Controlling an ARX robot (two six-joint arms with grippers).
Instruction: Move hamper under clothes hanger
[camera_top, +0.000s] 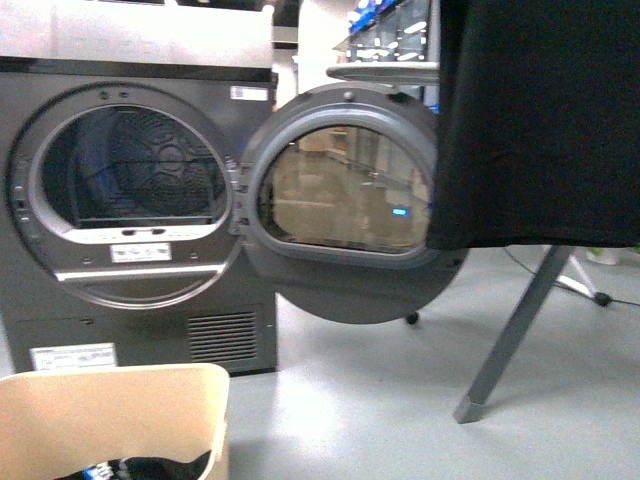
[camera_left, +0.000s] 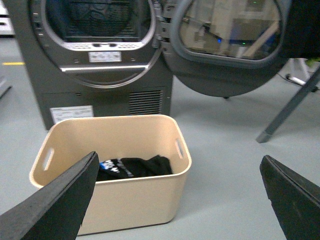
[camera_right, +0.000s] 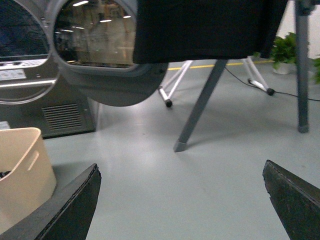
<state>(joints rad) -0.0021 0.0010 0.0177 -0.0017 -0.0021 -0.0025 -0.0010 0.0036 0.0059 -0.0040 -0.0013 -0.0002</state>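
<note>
One hamper (camera_left: 130, 200), left of clothes hanger (camera_top: 513, 330) — apart

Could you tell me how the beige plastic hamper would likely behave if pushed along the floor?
The beige rectangular plastic hamper looks rigid, so it should slide as one piece. Holding only a few dark clothes, it is probably light. On the smooth grey floor it may skid easily; its broad base makes tipping unlikely.
</note>
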